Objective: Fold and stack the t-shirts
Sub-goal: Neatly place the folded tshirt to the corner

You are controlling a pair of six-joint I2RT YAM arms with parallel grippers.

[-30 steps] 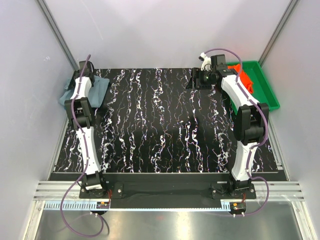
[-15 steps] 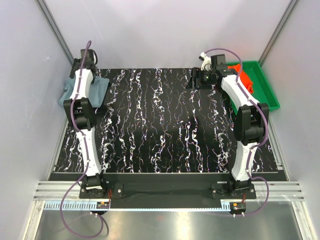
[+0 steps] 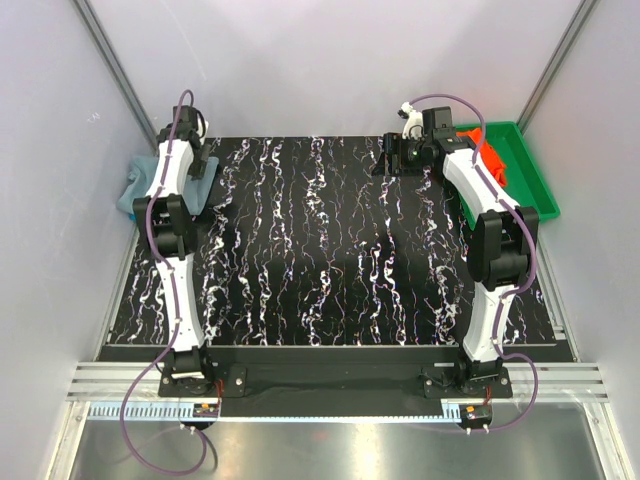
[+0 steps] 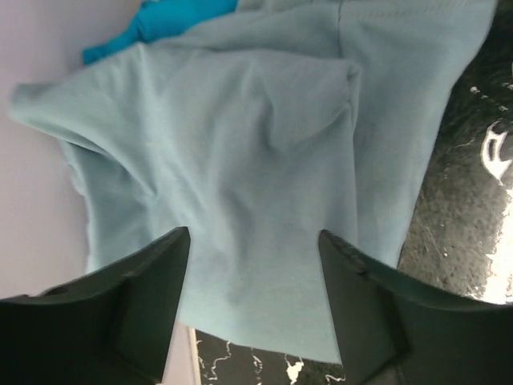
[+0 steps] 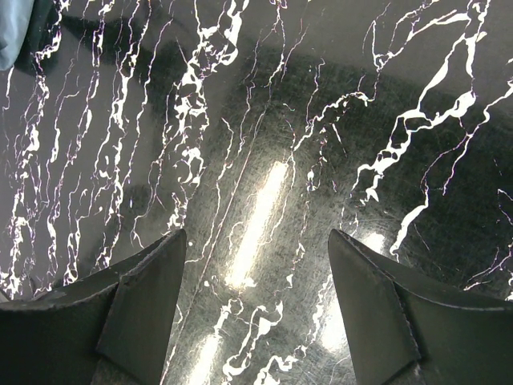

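Three t-shirts are in view. The dusty grey-blue t-shirt (image 4: 240, 144) lies rumpled at the far left corner of the table (image 3: 320, 250), part on the black marbled top and part over its left edge against the pale wall. A strip of the bright teal-blue t-shirt (image 4: 160, 20) shows past the grey-blue one's edge at that same corner, touching it. Whether it lies beneath the grey-blue cloth cannot be told, and the top view shows only a bit of it. The orange-red t-shirt (image 3: 492, 155) is bunched in the one green tray (image 3: 530, 175), which sits along the table's far right edge.

There are two arms, one gripper each. The left arm (image 3: 170, 230) reaches along the table's left side, and its upper links cover much of the grey-blue shirt from above. The left gripper (image 4: 252, 241) hangs over that shirt with its two fingers wide apart. The cloth lies rumpled below them, and nothing is pinched.

The right arm (image 3: 495, 250) stretches up the table's right side. Its wrist and cable cross the tray's inner edge and hide part of the orange-red shirt. The right gripper (image 5: 256, 241) points at the bare tabletop near the table's far edge, its fingers spread wide and holding nothing.
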